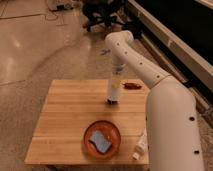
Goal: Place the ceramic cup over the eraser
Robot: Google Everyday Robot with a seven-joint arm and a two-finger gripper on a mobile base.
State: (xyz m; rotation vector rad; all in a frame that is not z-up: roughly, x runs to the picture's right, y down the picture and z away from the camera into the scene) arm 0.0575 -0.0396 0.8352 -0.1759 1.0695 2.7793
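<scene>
The gripper [114, 94] is low over the back half of the square table of light wooden planks [65, 120], pointing straight down from the white arm [131, 56]. If its two fingers are apart or together, I cannot tell. A pale tapered form at the end of the gripper may be the small white ceramic cup [115, 90], but it merges with the white arm and I cannot separate them with certainty. Directly under it, a small dark piece stands on the table surface; it looks like the black eraser block [112, 101], with only its lower part visible. Just to the right, near the back edge of the table, lies a small dark red object [131, 86]. Near the front edge is a round orange-brown bowl [116, 135] with a blue sponge-like piece [100, 142] inside it. A white bottle [139, 147] lies on its side at the front right corner, beside the big white body of the robot [172, 130].
</scene>
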